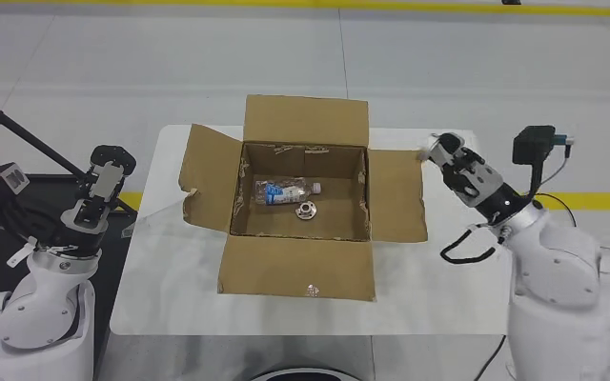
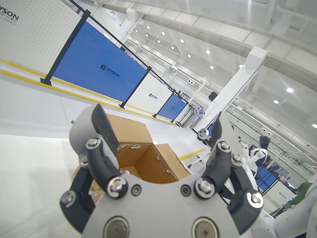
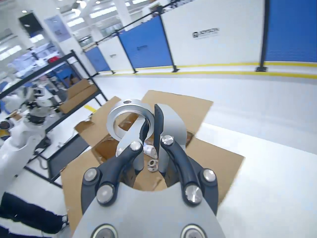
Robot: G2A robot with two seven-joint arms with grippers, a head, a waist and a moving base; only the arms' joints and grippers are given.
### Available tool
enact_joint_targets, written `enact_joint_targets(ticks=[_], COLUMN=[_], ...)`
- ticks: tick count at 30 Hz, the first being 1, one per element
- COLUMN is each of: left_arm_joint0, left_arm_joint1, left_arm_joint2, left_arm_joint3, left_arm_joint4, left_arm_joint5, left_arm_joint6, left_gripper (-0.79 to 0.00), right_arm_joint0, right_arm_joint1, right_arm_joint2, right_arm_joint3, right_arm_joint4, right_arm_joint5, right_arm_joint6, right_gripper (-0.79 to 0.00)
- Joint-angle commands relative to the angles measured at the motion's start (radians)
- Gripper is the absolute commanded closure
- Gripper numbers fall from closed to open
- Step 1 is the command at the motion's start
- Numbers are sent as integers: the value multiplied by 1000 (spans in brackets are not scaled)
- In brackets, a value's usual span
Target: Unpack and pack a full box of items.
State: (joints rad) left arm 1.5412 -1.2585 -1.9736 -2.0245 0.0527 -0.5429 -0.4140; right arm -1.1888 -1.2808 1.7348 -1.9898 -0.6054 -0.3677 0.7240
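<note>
Your right gripper (image 3: 149,122) is clamped on one side of a metal ring (image 3: 135,105), with one finger through the bore and the other on the outer wall. It holds the ring up over the right flap of the open box (image 3: 213,164). Judge the ring stiff, smooth and weighty for its size. A rim pinch like this can let it swing or slip, so carry it gently. Your left gripper (image 2: 158,118) has its fingers apart with nothing between them, out past the left edge of the bench (image 1: 172,286).

Inside the box, a clear plastic bottle (image 1: 281,191) lies on its side, and a small flanged metal piece (image 1: 306,209) sits just beside it. The bottle is likely light, easily dented and prone to roll, so take it across the middle. The flanged piece is low and hard, and its raised hub looks the best hold.

The bottle carries a blue and white label, its print too small to read. Fence panels behind bear a logo and a word.
</note>
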Motion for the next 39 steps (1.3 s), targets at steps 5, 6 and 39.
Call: enact_joint_targets(ticks=[5,6,39], left_arm_joint0=[0,0,0], left_arm_joint1=[0,0,0], left_arm_joint2=[0,0,0], left_arm_joint3=[0,0,0], left_arm_joint4=[0,0,0], left_arm_joint5=[0,0,0], left_arm_joint6=[0,0,0], left_gripper=[-785,-785,-785], right_arm_joint0=[-23,-14,456], right_arm_joint1=[16,19,35], right_arm_joint2=[46,43,-219], right_arm_joint3=[-24,-12,914], right_arm_joint4=[-222,-273,-730], right_arm_joint5=[204,245,439], right_arm_joint6=[106,133,437], right_gripper=[0,0,-3])
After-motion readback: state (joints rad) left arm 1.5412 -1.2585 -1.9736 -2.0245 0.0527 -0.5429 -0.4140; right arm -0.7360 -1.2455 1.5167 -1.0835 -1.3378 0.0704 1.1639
